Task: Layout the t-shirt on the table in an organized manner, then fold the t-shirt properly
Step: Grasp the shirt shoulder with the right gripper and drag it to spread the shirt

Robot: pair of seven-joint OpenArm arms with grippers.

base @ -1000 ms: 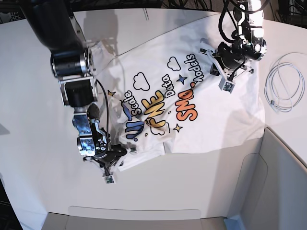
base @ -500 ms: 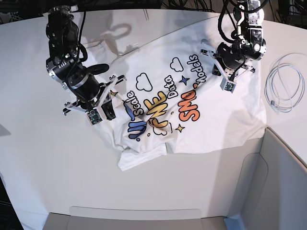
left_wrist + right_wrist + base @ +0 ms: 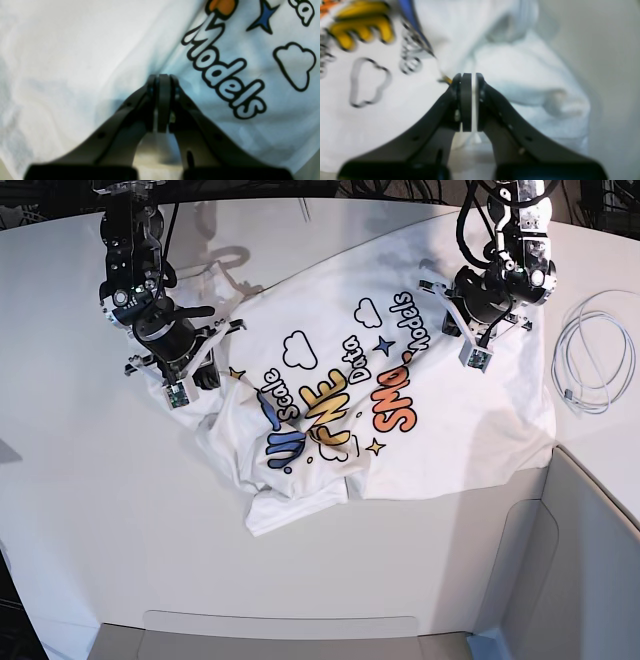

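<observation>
White printed cotton t-shirt [image 3: 400, 400] lies rumpled mid-table on smooth white tabletop [image 3: 90, 500]. Left gripper [image 3: 473, 352] closed at shirt's 2 o'clock; right gripper [image 3: 180, 388] nearly closed at 9 o'clock, holding nothing visible.

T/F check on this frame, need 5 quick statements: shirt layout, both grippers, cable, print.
1. The t-shirt lies print side up on the table. True.
2. The shirt is already folded into a neat rectangle. False: it is spread out, with its near-left corner bunched and turned over.
3. The left gripper has its jaws wide open above the word "Models". False: its jaws are closed, just beside that word.
4. The coiled white cable lies on top of the shirt. False: it lies on the bare table, apart from the shirt.
5. The right gripper is at rumpled fabric at the shirt's edge, jaws nearly together. True.
</observation>
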